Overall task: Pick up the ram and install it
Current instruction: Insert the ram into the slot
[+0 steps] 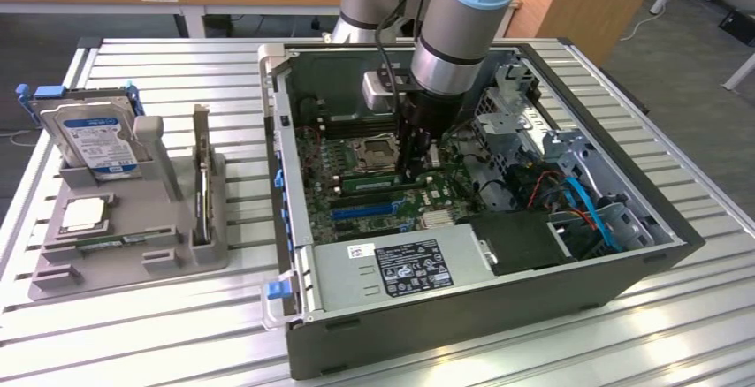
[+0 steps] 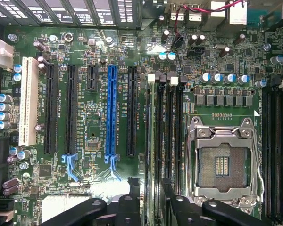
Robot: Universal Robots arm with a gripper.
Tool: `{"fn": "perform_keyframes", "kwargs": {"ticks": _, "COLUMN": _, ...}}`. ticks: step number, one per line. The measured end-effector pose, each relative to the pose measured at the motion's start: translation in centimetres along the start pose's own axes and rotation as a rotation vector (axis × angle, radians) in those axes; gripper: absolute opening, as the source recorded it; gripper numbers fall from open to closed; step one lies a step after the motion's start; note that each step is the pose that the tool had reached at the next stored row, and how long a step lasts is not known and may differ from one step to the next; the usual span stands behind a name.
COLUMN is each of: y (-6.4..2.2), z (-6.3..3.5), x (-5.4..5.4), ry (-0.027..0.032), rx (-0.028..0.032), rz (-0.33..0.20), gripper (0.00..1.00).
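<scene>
— Well, nearest to us is the gripper (image 2: 150, 194). Its fingers (image 2: 132, 195) stand apart and carry nothing, one on each side of the memory slot row just beside the processor socket (image 2: 221, 165).

— And the ram (image 2: 156, 136)?

— We read it as the thin stick standing on edge in that row, on the side away from the socket. It runs under the gap between the fingers, and as far as we can see neither one touches it.

— So we judge this is the letting-go.

— Yes. To do it well we'd keep the jaws square to the slot and clear of both faces, so nothing drags the stick. We'd also check the white latch (image 2: 151, 78) at the slot's far end. We cannot tell whether the stick is fully seated.

— Farther out?

— Outside the computer case (image 1: 472, 325), well apart from the socket, sits the grey holder (image 1: 130, 246).
</scene>
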State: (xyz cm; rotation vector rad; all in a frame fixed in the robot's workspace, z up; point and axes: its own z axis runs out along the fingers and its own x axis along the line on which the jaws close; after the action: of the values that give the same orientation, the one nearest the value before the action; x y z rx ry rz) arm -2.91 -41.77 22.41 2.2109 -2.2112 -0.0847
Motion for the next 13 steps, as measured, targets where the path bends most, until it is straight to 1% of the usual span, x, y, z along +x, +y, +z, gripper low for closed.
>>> {"fn": "perform_keyframes", "kwargs": {"ticks": 6, "y": 0.01, "z": -0.10, "x": 0.0, "ry": 0.0001, "rx": 0.0000, "rz": 0.000, "gripper": 0.31}}
{"fn": "perform_keyframes", "kwargs": {"ticks": 9, "y": 0.03, "z": -0.64, "x": 0.0, "ry": 0.0001, "rx": 0.0000, "rz": 0.000, "gripper": 0.31}}
{"fn": "perform_keyframes", "kwargs": {"ticks": 13, "y": 0.08, "z": -1.66, "x": 0.0, "ry": 0.0000, "rx": 0.0000, "rz": 0.000, "gripper": 0.31}}
